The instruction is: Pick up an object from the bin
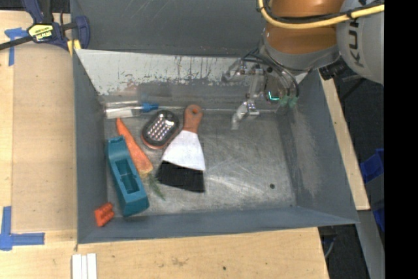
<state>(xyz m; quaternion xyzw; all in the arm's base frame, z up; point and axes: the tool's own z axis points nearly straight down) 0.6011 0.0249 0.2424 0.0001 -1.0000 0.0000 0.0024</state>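
Seemingly parted, fingers [248, 111] hover above bin floor [255, 163], well right of brush [185, 152].

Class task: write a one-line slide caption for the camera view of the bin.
Gripper hangs over the grey bin's back-right floor; brush, orange carrot and teal block lie at left.

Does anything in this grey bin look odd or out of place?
Nothing looks broken or spilled. Everything loose crowds the left of the bin: a teal plastic block, an orange toy carrot, a black-bristled brush. The gripper hangs apart, over bare floor.
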